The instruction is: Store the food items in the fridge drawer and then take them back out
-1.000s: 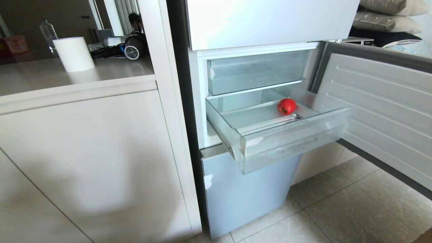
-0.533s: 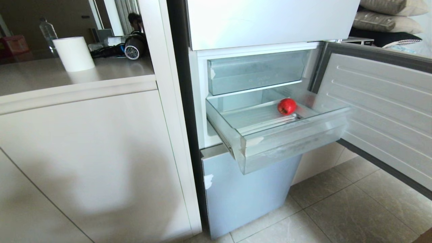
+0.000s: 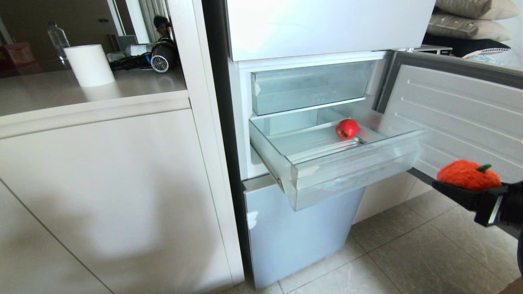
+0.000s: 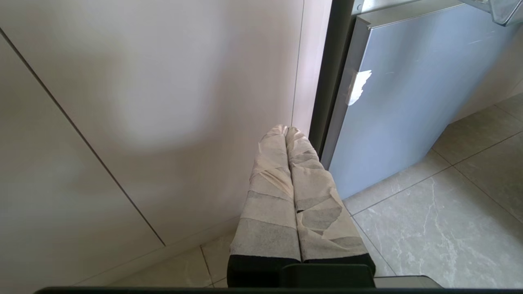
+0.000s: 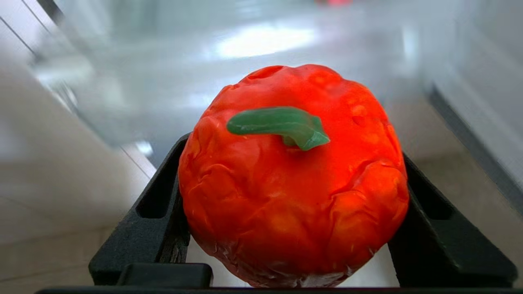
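Right gripper (image 3: 470, 185) has entered at lower right, black jaws clamped on a wrinkled orange fruit (image 3: 468, 174) with green stem. Glossy red apple (image 3: 347, 128) sits in the clear drawer (image 3: 351, 167). Left gripper (image 4: 288, 136), taped fingers pressed together, hangs by the cabinet.

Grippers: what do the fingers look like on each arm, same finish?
No. The left gripper has long tapered fingers wrapped in pale beige tape bands over a black base. The right gripper has bare matte-black wedge-shaped fingers with rectangular cut-outs, and no tape.

Red apple (image 3: 347, 128) in open fridge drawer (image 3: 351, 171); orange fruit (image 3: 468, 174) outside.
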Robot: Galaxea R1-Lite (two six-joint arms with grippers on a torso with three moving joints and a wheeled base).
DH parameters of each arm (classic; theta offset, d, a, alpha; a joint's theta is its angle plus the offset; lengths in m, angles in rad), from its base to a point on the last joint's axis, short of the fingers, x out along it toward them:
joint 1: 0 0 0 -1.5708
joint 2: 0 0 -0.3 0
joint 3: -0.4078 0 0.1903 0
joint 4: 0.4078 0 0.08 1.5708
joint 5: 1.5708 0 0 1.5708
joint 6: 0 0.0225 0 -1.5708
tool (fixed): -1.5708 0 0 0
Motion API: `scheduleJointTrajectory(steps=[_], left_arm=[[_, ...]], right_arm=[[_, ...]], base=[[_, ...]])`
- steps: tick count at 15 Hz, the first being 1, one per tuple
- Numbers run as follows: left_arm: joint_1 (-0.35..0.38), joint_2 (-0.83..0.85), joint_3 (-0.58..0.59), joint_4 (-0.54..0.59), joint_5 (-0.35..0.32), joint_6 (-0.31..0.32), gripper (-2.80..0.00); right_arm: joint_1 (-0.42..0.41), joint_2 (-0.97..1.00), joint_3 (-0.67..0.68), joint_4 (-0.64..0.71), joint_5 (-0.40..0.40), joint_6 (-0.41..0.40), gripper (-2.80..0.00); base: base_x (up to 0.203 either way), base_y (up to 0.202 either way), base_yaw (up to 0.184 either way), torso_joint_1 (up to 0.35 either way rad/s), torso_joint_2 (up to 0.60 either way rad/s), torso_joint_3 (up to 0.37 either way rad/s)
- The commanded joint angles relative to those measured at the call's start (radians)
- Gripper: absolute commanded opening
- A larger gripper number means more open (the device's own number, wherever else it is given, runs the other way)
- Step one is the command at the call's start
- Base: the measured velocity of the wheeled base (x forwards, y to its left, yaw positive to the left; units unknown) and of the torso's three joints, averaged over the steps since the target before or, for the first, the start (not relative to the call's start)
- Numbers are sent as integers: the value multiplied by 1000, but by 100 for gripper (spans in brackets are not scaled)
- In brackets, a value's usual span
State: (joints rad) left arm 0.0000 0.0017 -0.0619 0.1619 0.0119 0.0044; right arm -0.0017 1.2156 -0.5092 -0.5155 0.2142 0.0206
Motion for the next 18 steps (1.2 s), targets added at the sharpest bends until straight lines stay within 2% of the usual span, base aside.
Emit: scheduleJointTrajectory(steps=[1, 6, 14, 18], left_arm=[[0, 1, 0, 1, 0, 0, -280], [0, 1, 1, 1, 0, 0, -280], [0, 1, 1, 1, 0, 0, -280], [0, 1, 1, 1, 0, 0, -280]], right_arm=[[46, 141, -174, 17, 7, 1, -280], [82, 457, -510, 39, 50, -10, -280], [95, 859, -1150, 413, 125, -17, -280], [114, 1016, -1361, 488, 167, -25, -280]], base=[[0, 0, 0, 0, 0, 0], [0, 0, 0, 0, 0, 0], [0, 0, 0, 0, 0, 0], [0, 0, 0, 0, 0, 0]])
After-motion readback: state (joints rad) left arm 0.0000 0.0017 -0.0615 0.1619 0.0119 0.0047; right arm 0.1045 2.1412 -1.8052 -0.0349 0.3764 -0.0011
